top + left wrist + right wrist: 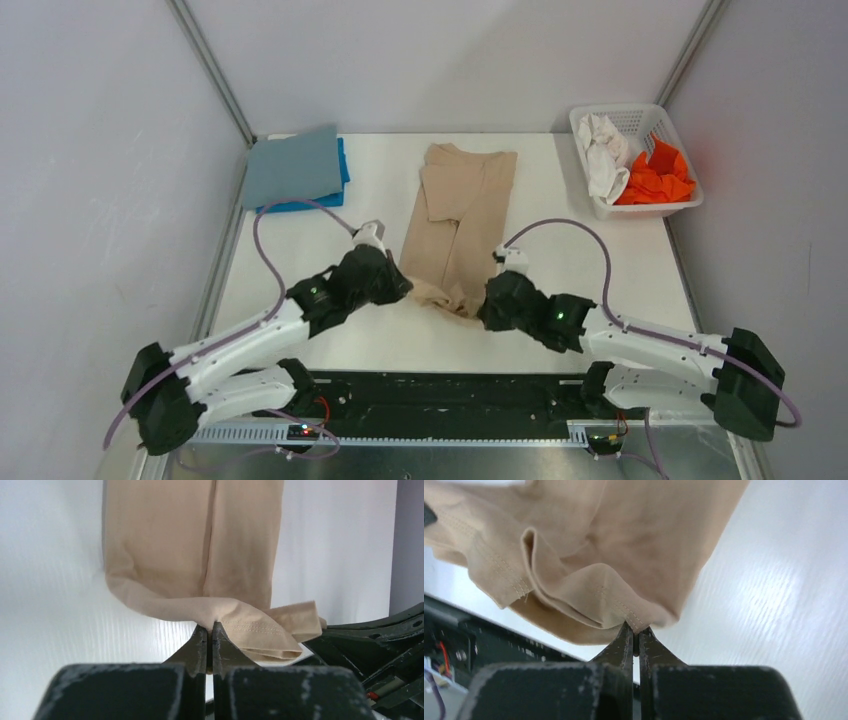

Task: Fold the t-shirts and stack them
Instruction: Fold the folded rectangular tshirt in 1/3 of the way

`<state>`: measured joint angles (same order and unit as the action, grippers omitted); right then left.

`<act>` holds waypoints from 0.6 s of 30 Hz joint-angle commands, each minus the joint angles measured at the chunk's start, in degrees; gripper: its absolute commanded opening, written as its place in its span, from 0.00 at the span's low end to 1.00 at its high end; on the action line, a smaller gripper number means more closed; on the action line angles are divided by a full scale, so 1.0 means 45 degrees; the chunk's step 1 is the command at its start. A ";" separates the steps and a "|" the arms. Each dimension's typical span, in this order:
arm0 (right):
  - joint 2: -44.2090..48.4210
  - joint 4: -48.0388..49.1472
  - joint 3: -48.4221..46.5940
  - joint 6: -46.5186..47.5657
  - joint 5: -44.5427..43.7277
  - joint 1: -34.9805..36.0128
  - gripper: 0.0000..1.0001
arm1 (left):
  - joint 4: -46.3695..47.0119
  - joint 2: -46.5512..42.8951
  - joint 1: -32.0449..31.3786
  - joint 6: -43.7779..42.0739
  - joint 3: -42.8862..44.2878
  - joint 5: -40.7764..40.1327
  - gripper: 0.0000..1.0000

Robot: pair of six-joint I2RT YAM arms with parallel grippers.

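A tan t-shirt [458,225] lies folded into a long strip down the middle of the table, its near end bunched between my two grippers. My left gripper [403,283] is shut on the near left corner of that shirt [200,607]; in its wrist view the left gripper [210,626] pinches the hem. My right gripper [484,300] is shut on the near right corner, with stitched hem [624,607] caught at the right gripper [636,628] tips. A grey-blue t-shirt [292,166] lies folded on a bright blue one [342,165] at the back left. White [603,152] and orange [657,177] t-shirts lie crumpled in the basket.
The white lattice basket [686,203] stands at the back right corner. Grey walls and metal posts close in the table at the sides and back. The black rail [450,395] with the arm bases runs along the near edge.
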<state>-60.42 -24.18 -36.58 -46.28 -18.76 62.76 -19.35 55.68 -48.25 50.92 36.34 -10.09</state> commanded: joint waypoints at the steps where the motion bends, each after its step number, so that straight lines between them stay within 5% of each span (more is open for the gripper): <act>1: 0.0045 0.1533 -0.0605 0.1882 0.1900 -0.2575 0.00 | 0.1208 0.2027 0.1127 -0.1469 0.1958 0.0332 0.00; 9: -0.1844 0.2792 -0.1682 0.3575 0.4169 -0.6228 0.00 | 0.1310 0.5944 0.2683 -0.2591 0.5040 0.1696 0.00; 18: -0.4981 0.3895 -0.3543 0.4552 0.5586 -0.8107 0.00 | 0.1299 0.9030 0.4016 -0.3124 0.7600 0.2804 0.00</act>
<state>-78.91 -11.33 -48.14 -29.23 2.15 29.02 -14.85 92.31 -32.47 39.88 65.06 -0.73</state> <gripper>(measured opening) 0.022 0.015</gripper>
